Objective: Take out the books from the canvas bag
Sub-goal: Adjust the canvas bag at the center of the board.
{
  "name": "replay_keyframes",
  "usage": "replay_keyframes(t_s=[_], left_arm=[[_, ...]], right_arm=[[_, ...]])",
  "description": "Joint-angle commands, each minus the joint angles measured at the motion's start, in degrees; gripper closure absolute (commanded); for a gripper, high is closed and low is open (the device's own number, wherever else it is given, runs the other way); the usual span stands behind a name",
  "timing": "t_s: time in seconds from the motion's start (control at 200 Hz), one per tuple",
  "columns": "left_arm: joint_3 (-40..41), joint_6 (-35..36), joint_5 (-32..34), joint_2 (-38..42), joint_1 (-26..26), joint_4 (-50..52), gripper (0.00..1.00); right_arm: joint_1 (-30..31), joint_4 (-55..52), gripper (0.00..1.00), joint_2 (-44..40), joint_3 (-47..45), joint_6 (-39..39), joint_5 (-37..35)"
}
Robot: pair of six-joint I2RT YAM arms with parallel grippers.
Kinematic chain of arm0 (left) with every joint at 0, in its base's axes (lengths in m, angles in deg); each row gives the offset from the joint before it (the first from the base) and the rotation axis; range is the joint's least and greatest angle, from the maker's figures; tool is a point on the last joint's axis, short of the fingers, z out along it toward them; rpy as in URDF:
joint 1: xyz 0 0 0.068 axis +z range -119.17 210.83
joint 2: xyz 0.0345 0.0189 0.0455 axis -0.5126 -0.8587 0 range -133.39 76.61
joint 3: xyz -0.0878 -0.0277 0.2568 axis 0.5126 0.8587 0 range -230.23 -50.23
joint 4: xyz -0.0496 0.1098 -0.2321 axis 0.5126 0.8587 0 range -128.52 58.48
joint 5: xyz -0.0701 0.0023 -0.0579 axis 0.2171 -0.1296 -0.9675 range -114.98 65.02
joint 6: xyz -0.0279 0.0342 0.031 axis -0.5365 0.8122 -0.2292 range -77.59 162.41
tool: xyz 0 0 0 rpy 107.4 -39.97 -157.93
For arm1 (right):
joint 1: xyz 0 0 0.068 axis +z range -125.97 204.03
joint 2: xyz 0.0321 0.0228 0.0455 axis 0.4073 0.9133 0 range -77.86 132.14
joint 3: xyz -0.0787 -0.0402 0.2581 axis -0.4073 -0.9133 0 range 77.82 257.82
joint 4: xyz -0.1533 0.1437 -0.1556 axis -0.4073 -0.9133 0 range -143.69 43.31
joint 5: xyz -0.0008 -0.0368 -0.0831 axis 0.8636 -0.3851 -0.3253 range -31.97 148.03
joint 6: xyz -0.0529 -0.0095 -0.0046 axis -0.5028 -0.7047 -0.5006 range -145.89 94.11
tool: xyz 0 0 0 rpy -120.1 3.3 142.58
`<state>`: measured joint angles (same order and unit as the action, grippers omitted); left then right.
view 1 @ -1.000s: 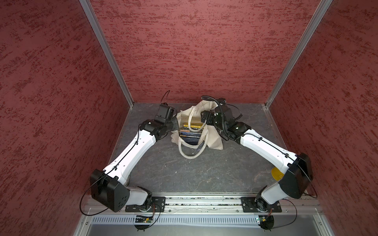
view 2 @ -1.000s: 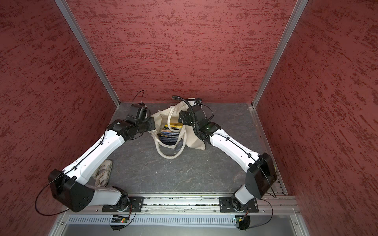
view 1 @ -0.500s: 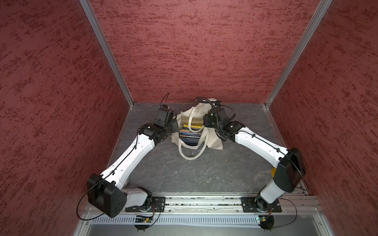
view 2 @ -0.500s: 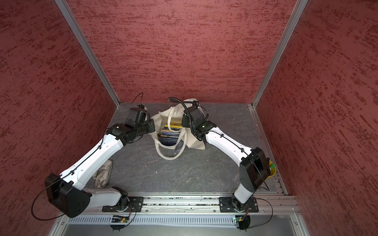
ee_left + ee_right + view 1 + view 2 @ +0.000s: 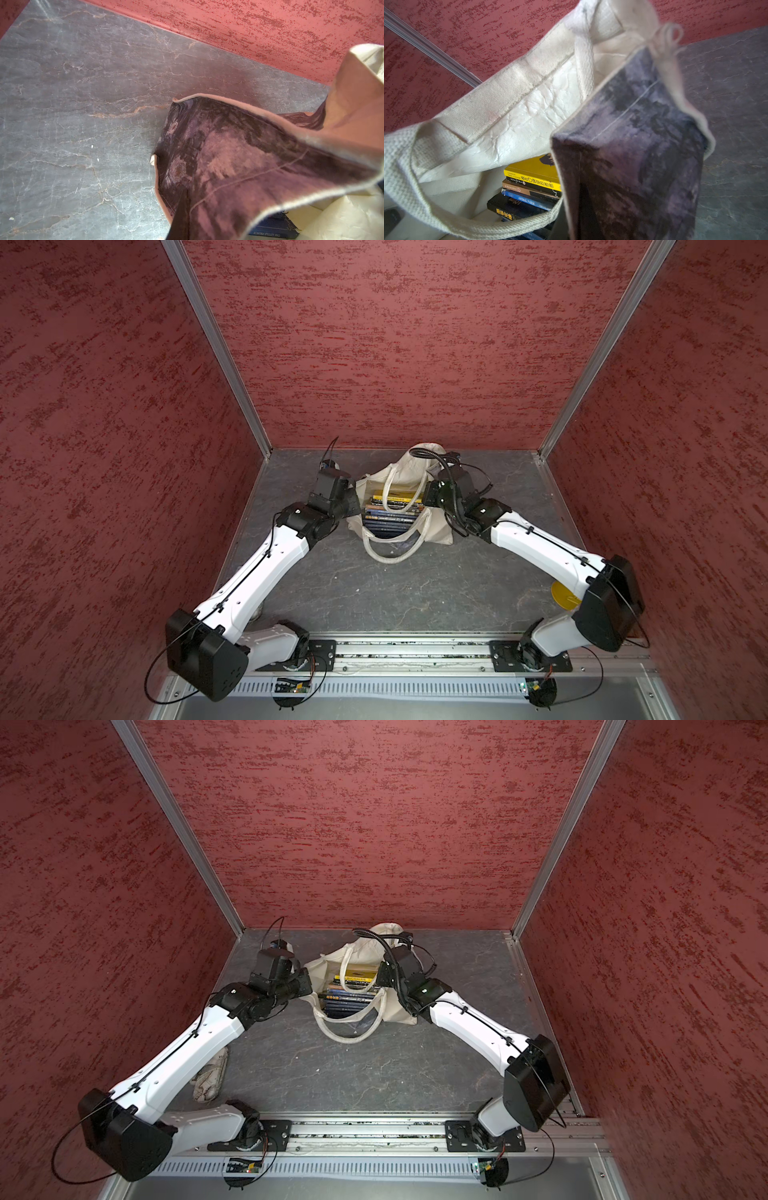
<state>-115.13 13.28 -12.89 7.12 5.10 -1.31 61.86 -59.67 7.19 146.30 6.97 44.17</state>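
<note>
The cream canvas bag [image 5: 409, 472] [image 5: 359, 948] stands at the back of the floor with its mouth up. Inside it, in both top views, lies a stack of books [image 5: 390, 516] [image 5: 351, 996]: a yellow one on top of dark navy ones. My left gripper [image 5: 355, 506] [image 5: 182, 224] is shut on the bag's left rim, on the printed dark cloth [image 5: 239, 166]. My right gripper [image 5: 428, 495] [image 5: 569, 228] is shut on the right rim, on the printed panel [image 5: 633, 155]. The right wrist view shows the book spines [image 5: 529, 187] under a handle strap [image 5: 404, 166].
One loop handle [image 5: 390, 556] lies on the floor in front of the bag. A yellow object [image 5: 561, 595] sits at the right wall behind my right arm. A crumpled cream cloth [image 5: 210, 1077] lies under my left arm. Red walls close three sides.
My right gripper has moved in to the bag's right rim and shut on it. The left arm has shifted slightly while keeping its hold on the left rim.
</note>
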Motion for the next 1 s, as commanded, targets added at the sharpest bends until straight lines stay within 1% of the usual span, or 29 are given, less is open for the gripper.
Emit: replay_keyframes(t_s=[0.0, 0.1, 0.266, 0.401, 0.516, 0.656, 0.751, 0.822, 0.887, 0.997], left_arm=[[3.1, -3.11, 1.7, 2.18, -0.4, 3.58, 1.0], [5.66, -4.93, 2.28, 4.32, -1.71, 2.76, 1.0], [9.42, -8.03, 4.49, 7.33, -5.46, 2.52, 1.0], [13.09, -11.18, 7.71, 10.25, -9.68, 2.56, 1.0], [17.19, -14.52, 8.52, 12.45, -13.43, 1.84, 1.0], [21.59, -17.71, 10.78, 13.43, -17.27, 0.47, 1.0], [24.96, -19.8, 11.03, 13.15, -18.76, -1.44, 1.0], [27.66, -20.49, 10.22, 12.42, -19.32, -5.34, 1.0], [28.76, -20.2, 10.17, 10.81, -19.35, -8.57, 1.0], [28.03, -17.83, 11.28, 6.52, -18.96, -13.56, 1.0]], right_arm=[[-0.48, 1.02, 1.0, -4.73, -3.66, 1.19, 0.95], [-0.47, 2.8, 1.0, -8.35, -8.21, 2.11, 2.46], [-0.29, 4.42, 1.0, -13.74, -15.44, 3.91, 5.03], [0.31, 5.83, 1.0, -19.73, -22.42, 5.65, 5.0], [1.27, 7.11, 1.0, -21.66, -28.3, 7.61, 7.31], [3.57, 10.05, 1.0, -23.21, -35.42, 10.75, 4.97], [4.43, 13.87, 1.0, -22.81, -40.24, 13.2, 5.07], [4.97, 17.1, 1.0, -20.78, -42.65, 15.02, 5.26], [5.22, 19.81, 1.0, -18.3, -43.58, 15.68, 4.73], [5.17, 24.33, 1.0, -13.04, -42.96, 15.54, 2.3]])
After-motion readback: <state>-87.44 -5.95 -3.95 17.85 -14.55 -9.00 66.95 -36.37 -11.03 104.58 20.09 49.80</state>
